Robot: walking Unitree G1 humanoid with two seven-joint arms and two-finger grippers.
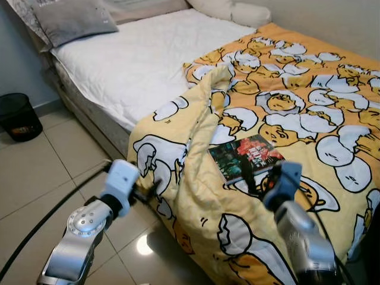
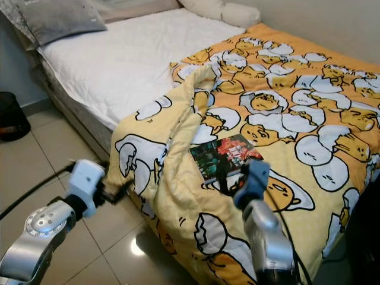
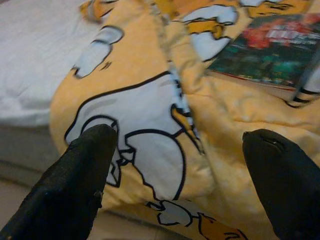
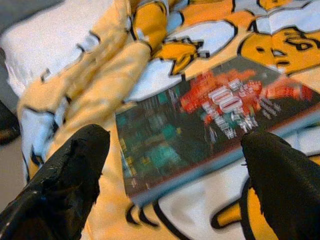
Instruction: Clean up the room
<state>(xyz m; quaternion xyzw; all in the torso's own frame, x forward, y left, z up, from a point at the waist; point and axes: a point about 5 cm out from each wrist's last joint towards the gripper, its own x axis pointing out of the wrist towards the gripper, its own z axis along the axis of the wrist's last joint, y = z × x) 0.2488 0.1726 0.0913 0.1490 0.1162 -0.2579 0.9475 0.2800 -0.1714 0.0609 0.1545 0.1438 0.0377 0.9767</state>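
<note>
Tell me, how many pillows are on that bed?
At least 3: a grey pillow at the head of the bed on the robot's left, another behind it, and a cream pillow further right by the wall. Others may lie beyond the frame.

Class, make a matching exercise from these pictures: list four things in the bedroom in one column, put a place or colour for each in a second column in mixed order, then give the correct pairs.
Things
1. book
2. grey pillow
3. black bin
4. blanket

Descriptions
A. stands on the tiled floor beside the bed
B. yellow and orange with a cartoon egg print
C. lies at the head of the bed on the white mattress cover
D. lies flat on the blanket, just ahead of the right gripper

Pairs: 1-D, 2-C, 3-A, 4-B
</note>
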